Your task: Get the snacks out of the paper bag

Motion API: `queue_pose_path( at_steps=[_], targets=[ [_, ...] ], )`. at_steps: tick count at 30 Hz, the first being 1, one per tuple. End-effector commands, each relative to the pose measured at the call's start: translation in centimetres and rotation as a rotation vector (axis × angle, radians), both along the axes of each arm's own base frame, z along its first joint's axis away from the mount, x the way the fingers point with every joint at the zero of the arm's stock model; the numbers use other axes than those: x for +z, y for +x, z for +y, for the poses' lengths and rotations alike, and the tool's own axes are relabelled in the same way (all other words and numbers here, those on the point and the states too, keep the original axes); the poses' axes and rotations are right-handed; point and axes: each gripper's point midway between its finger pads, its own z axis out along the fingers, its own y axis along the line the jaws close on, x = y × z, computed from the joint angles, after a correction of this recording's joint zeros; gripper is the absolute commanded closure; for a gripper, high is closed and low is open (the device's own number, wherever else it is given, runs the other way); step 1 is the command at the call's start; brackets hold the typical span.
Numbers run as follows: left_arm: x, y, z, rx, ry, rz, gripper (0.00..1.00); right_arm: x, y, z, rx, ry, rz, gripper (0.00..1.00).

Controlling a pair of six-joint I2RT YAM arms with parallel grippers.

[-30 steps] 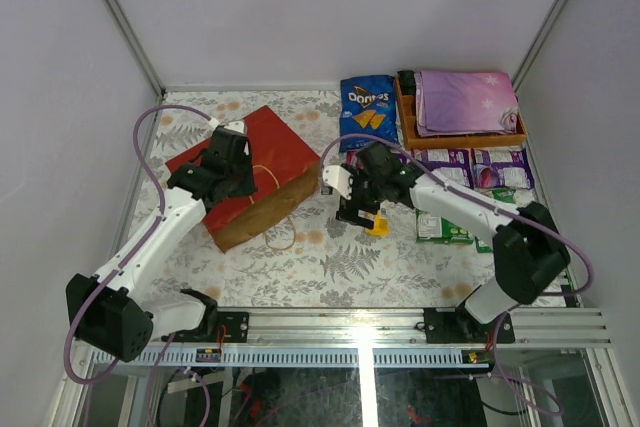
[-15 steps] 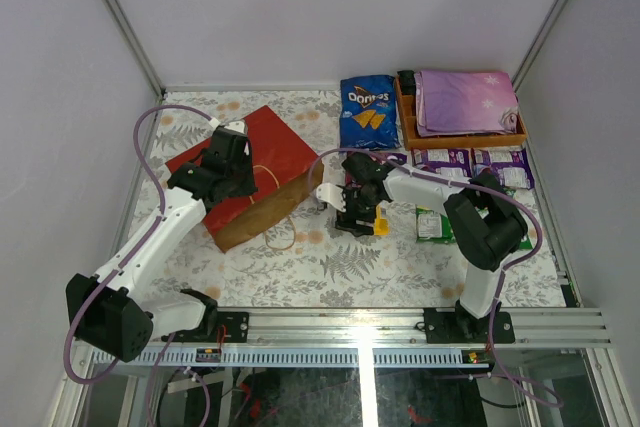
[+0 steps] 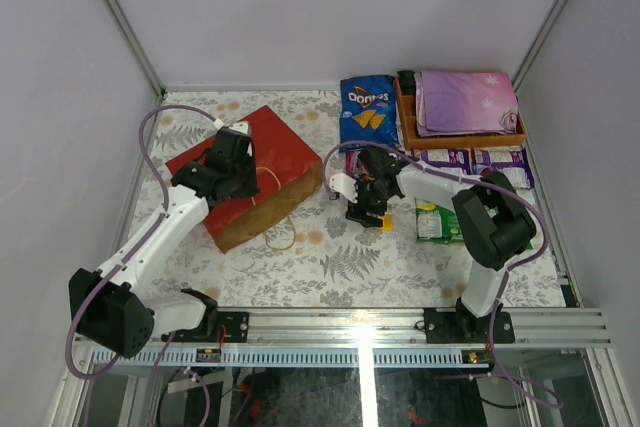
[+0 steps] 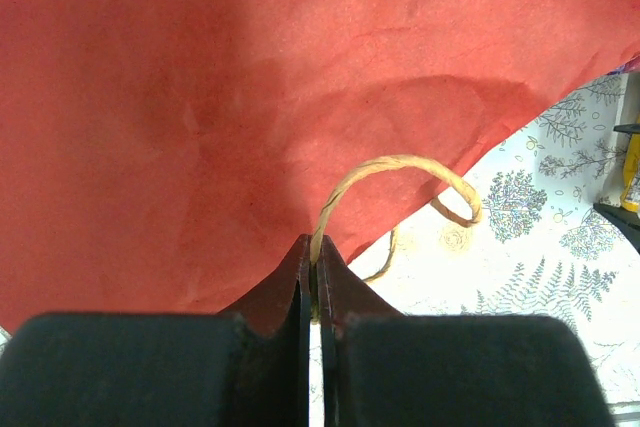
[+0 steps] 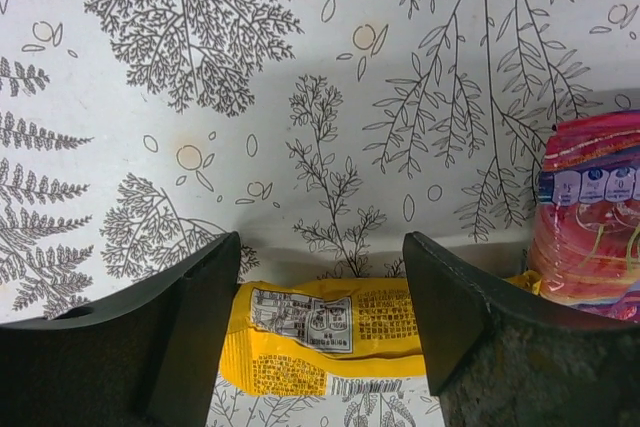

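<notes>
The red paper bag [image 3: 275,152] lies on its side at the left, its brown mouth facing the middle; red paper [image 4: 220,87] fills the left wrist view. My left gripper [image 3: 238,162] [image 4: 313,252] is shut on the bag's thin tan loop handle [image 4: 395,162]. Just right of the bag's mouth, my right gripper [image 3: 372,209] [image 5: 320,277] points down, its jaws still wide apart over a small yellow packet [image 5: 330,342] [image 3: 385,220]. A pink packet [image 5: 590,217] lies right beside it. The blue Doritos bag [image 3: 367,109] lies at the back.
An orange wooden tray [image 3: 404,112] with a folded purple cloth [image 3: 465,99] stands at the back right. Two purple packs [image 3: 443,160] [image 3: 502,162] and a green pack [image 3: 438,222] lie on the leaf-print tablecloth at the right.
My right gripper's jaws have narrowed over the yellow packet and the arm has shifted slightly right. The left gripper still holds the handle, barely moved.
</notes>
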Motion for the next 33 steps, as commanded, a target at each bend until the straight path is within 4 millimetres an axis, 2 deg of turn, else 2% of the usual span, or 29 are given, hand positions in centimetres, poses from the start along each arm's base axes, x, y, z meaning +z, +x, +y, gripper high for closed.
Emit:
queue_pose_path(
  at_steps=[1,8,9,14,17,20,23,24,26,28,29,30,32,33],
  targets=[
    [0.5,0.9,-0.9,-0.033,-0.016,-0.036,1.00,0.8,0.7,-0.9,-0.022,0.007,-0.067,0.27],
    [0.4,0.9,-1.6,-0.061,-0.026,-0.021,1.00,1.4,-0.5,-2.4,-0.102,0.005,-0.088,0.27],
    [0.3,0.9,-1.7,-0.063,-0.026,-0.020,1.00,2.0,-0.6,-2.5,-0.117,0.015,-0.101,0.27],
    [0.3,0.8,-1.9,-0.071,-0.027,-0.017,1.00,2.3,-2.0,-2.8,-0.175,0.069,-0.105,0.27],
    [0.2,0.7,-2.0,-0.077,-0.026,-0.017,1.00,3.1,-2.1,-2.9,-0.195,0.091,-0.129,0.27],
    [0.2,0.7,-2.0,-0.077,-0.025,-0.015,1.00,6.0,-0.9,-2.1,-0.254,0.177,-0.202,0.25],
    [0.3,0.7,-2.0,-0.076,-0.024,-0.020,1.00,11.0,1.7,-1.5,-0.439,0.356,-0.352,0.23],
    [0.3,0.7,-1.9,-0.075,-0.022,-0.020,1.00,12.2,2.3,-1.6,-0.504,0.400,-0.384,0.24],
    [0.2,0.7,-1.9,-0.072,-0.020,-0.019,1.00,13.6,3.4,-1.9,-0.635,0.450,-0.400,0.36],
    [0.2,0.7,-1.9,-0.072,-0.020,-0.019,1.00,13.5,4.5,-2.9,-0.824,0.417,-0.357,0.58],
    [0.2,0.7,-1.8,-0.071,-0.019,-0.021,1.00,12.7,5.1,-3.4,-0.923,0.368,-0.321,0.66],
    [0.2,0.6,-1.8,-0.070,-0.017,-0.022,1.00,11.9,5.0,-3.7,-0.989,0.326,-0.274,0.66],
    [0.2,0.6,-1.7,-0.069,-0.015,-0.023,1.00,10.4,4.7,-3.9,-1.089,0.271,-0.198,0.54],
    [0.2,0.6,-1.7,-0.067,-0.015,-0.023,1.00,9.6,4.4,-3.9,-1.125,0.258,-0.167,0.52]
  ],
)
